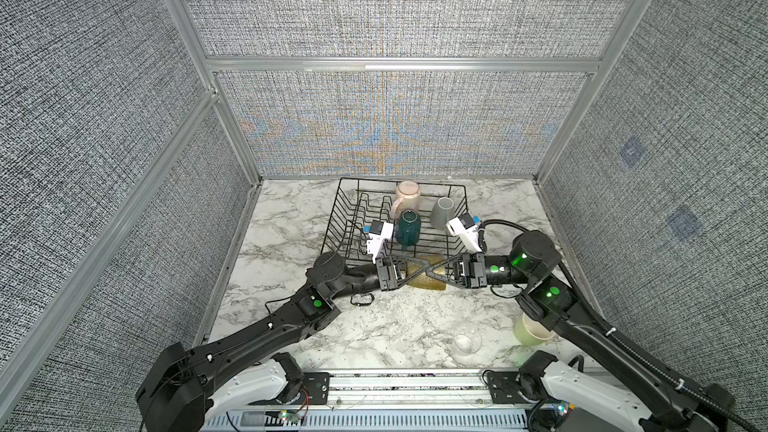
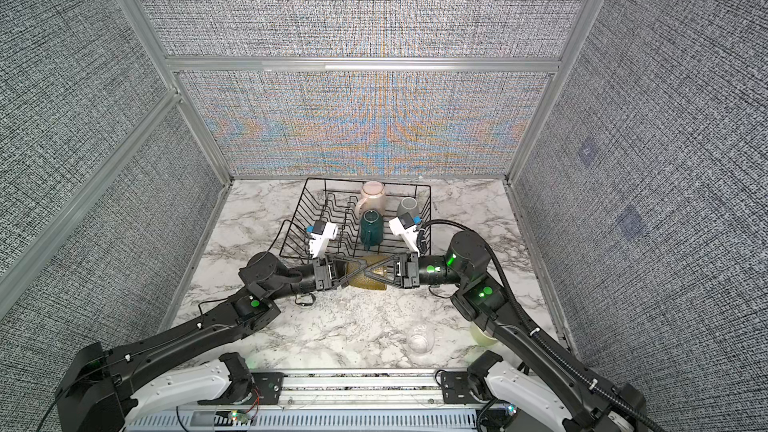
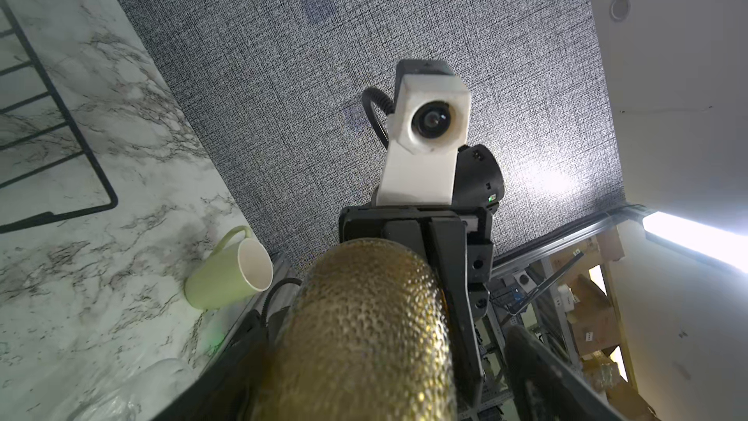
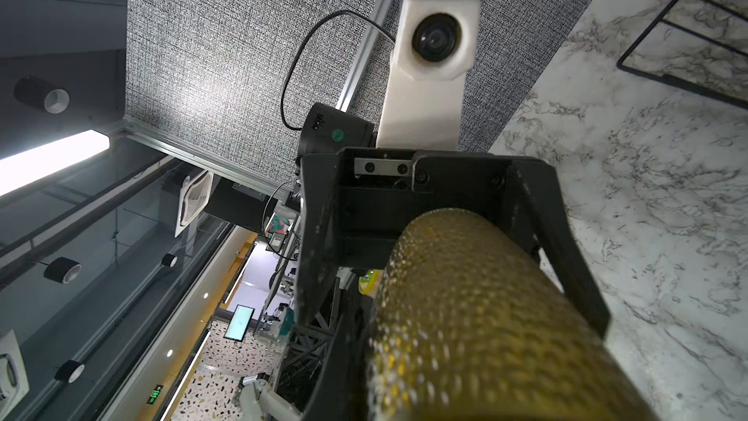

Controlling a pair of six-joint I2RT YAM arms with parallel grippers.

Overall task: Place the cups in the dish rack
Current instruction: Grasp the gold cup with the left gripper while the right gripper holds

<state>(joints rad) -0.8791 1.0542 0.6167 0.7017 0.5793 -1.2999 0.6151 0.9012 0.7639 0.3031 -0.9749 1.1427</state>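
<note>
Wrist and overhead views showed us left gripper (image 4: 453,309) splayed around amber tumbler (image 4: 485,317), right gripper (image 3: 465,358) pinching it, six o'clock from dish rack (image 1: 353,218)

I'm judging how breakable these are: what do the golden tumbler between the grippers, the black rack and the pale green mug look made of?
The tumbler: probably amber glass; glossy, pebbled surface catching highlights. The rack: thin black wire, likely coated metal, smooth. The green mug: opaque, matte, thick rim, so likely ceramic, though plastic cannot be ruled out.
</note>
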